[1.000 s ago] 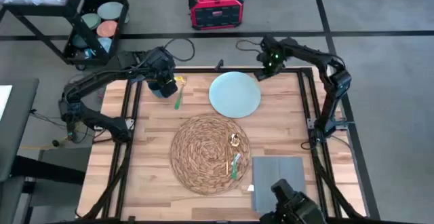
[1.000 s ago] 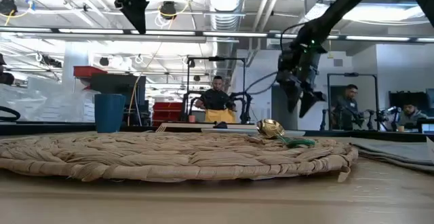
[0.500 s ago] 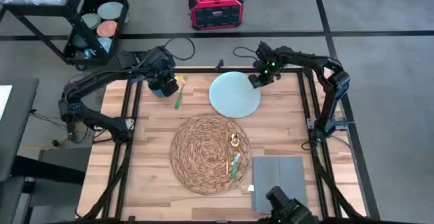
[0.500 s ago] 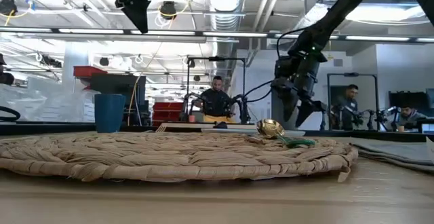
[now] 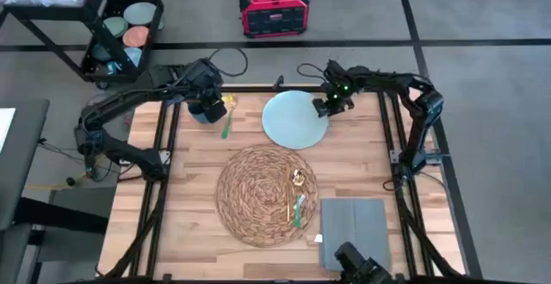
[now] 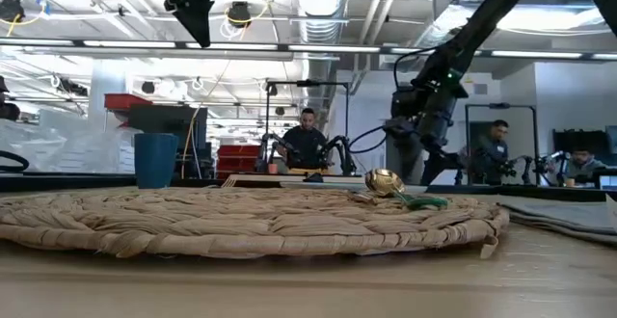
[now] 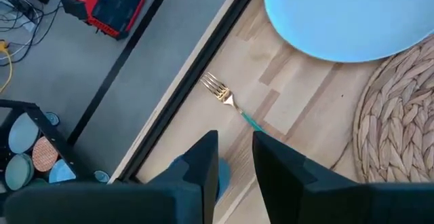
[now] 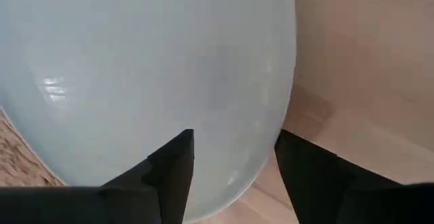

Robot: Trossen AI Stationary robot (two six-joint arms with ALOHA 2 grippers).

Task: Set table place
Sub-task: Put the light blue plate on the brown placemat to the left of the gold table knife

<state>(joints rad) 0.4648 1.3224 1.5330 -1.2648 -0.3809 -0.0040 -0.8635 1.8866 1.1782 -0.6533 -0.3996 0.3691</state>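
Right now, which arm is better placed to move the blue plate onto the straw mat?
Right. The right gripper sits at the plate rim, fingers open around its edge. The left gripper hovers over the cup, away from the plate.

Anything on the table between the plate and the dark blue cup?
Yes. In the high view, a green-handled fork lies between the plate and cup, beside the left gripper.

Cup [image 5: 203, 114] mostly hidden under left gripper [image 5: 209, 110] in high view; fork [image 7: 230, 104] handle covered by gripper fingers [image 7: 203, 163] in left wrist view; plate [image 8: 149, 75] cut off by frame edges; napkin [image 5: 351, 224] partly covered at btm
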